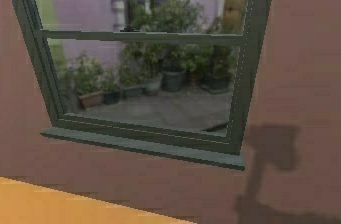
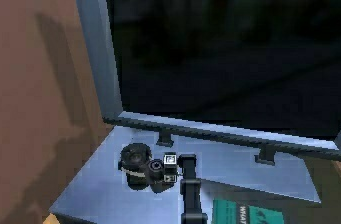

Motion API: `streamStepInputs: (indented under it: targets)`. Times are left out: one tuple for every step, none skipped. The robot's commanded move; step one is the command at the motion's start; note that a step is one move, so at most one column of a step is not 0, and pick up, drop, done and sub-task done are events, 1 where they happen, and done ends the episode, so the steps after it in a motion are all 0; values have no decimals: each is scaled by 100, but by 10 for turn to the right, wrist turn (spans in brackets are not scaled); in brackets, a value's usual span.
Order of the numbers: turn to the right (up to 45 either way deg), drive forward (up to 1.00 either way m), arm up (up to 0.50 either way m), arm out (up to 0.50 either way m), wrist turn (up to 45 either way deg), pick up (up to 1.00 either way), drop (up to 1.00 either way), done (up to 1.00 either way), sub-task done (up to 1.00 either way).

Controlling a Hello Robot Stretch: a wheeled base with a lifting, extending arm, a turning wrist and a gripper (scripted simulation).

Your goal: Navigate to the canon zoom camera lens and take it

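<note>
Arm side view: television stands behind lens.

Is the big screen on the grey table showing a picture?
No, the screen standing on the grey table is dark all over.

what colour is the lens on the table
Black: the short round camera lens, clearest in the arm side view.

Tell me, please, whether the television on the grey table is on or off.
Off, it appears: the television has a dark screen with no lit picture on it.
</note>
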Motion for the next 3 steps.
streamStepInputs:
  targets:
    - [0, 0, 0, 0, 0, 100, 0, 0, 0]
    - [0, 0, 10, 0, 0, 0, 0, 0, 0]
    - [0, 0, 0, 0, 0, 0, 0, 100, 0]
